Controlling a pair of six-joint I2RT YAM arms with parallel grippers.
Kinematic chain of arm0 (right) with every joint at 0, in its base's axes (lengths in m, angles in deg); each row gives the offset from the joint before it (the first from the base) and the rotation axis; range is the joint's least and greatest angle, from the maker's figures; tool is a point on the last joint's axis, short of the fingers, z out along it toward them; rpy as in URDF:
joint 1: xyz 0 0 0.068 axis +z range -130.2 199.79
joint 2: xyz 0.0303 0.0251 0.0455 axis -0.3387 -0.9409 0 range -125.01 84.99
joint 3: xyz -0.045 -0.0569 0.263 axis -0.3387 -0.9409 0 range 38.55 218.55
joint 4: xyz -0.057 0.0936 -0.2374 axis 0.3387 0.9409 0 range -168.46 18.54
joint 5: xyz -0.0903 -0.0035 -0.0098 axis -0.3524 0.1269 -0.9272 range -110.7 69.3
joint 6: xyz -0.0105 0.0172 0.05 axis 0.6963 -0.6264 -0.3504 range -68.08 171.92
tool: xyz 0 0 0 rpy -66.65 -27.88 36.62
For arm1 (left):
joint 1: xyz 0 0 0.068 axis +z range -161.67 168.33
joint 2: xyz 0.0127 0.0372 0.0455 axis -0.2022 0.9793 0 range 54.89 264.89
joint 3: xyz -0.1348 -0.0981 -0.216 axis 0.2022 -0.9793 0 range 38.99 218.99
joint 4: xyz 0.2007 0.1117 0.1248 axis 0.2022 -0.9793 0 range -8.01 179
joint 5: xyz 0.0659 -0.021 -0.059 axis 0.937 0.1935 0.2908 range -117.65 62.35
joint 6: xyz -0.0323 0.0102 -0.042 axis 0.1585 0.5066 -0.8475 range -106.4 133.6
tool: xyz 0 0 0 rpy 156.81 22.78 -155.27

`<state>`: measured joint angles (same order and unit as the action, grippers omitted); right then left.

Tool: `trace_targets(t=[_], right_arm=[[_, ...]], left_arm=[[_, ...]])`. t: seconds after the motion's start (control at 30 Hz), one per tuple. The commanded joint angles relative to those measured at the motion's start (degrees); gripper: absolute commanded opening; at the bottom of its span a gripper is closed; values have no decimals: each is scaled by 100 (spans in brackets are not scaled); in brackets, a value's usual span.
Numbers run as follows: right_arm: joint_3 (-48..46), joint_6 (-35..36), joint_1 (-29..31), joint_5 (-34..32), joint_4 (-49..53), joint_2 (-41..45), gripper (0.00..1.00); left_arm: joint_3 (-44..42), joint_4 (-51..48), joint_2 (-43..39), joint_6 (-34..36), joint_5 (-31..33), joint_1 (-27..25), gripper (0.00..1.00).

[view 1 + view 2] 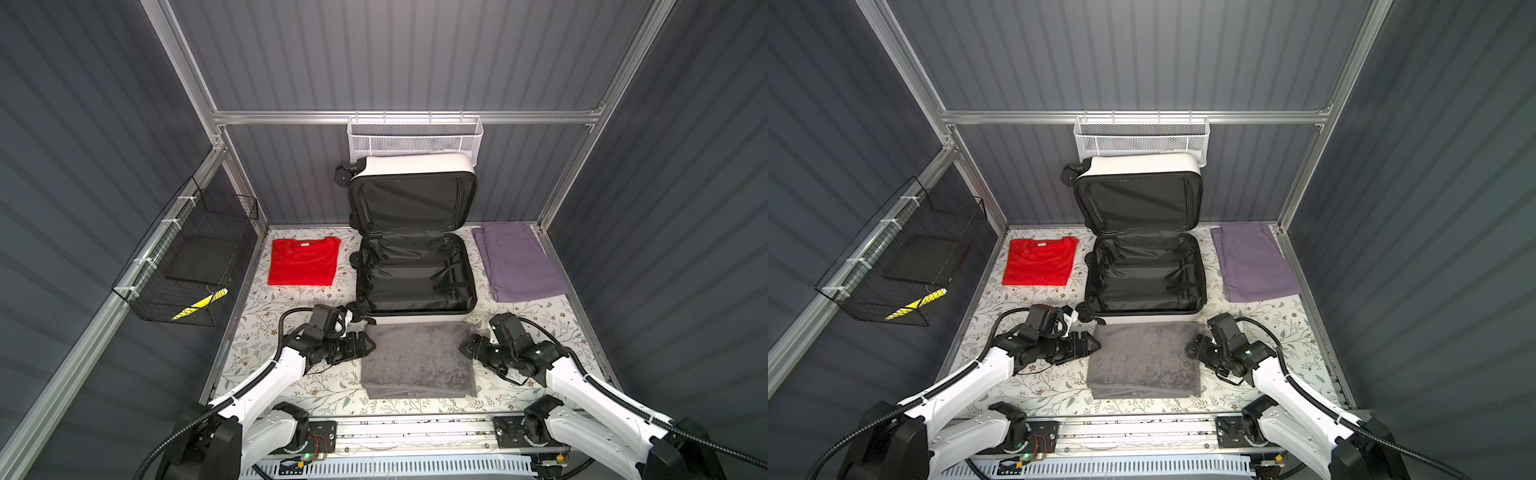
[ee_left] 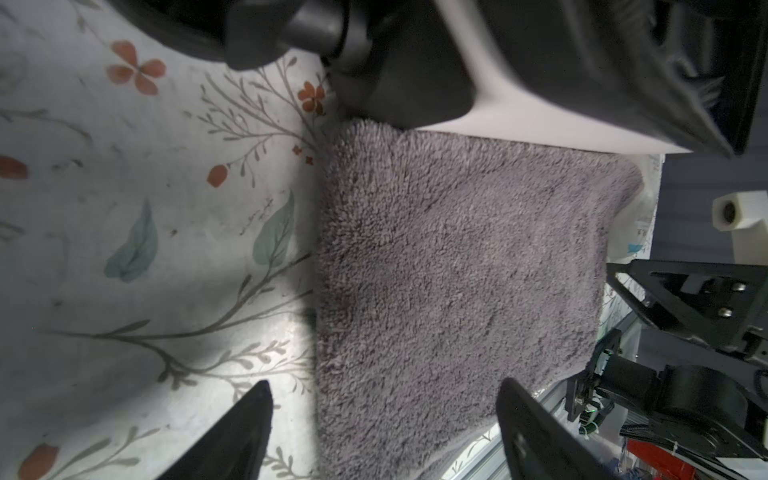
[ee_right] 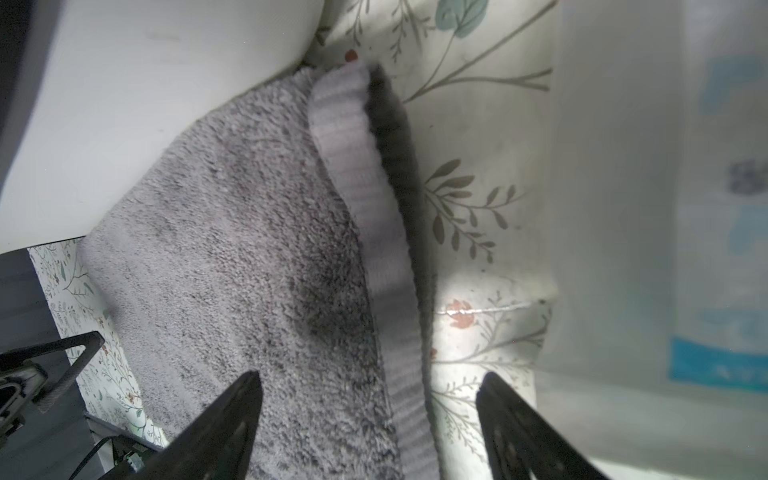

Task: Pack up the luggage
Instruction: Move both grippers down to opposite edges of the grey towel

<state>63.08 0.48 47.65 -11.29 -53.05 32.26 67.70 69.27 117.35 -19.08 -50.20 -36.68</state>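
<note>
Left wrist view has the left hand [image 2: 382,386] low at the grey towel [image 2: 457,270], its jaws apart and straddling the folded edge, gripping nothing. Right wrist view gives the mirror: the right hand [image 3: 370,376], jaws also apart, spans the towel's ribbed hem on the opposite side.

In both top views the towel lies flat on the table [image 1: 291,386], nearest the robot, with one hand at its 9 o'clock and one at its 3 o'clock. The luggage [image 1: 419,319] lies at the towel's 12 o'clock, touching it. Its lid is propped up and its black-lined lower half is empty. A red shirt [image 1: 302,262] lies at the luggage's 9 o'clock and purple trousers [image 1: 517,262] at its 3 o'clock.

This looks like a two-handed pick-up of the towel. Each lower jaw should slide under every folded layer, and both hands should close together. A level lift keeps the fold and must clear the white front wall before the towel travels toward 12 o'clock.
</note>
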Motion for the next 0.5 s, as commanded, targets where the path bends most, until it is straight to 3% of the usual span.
trace_targets(t=[0.0, 0.47], right_arm=[[-23, -88, 33, -181, -56, -47, 84], [-105, 14, 117, 40, -569, -613, 83]], left_arm=[[-84, 238, 119, -90, 259, -135, 84], [-94, 654, 735, -108, 678, -466, 79]])
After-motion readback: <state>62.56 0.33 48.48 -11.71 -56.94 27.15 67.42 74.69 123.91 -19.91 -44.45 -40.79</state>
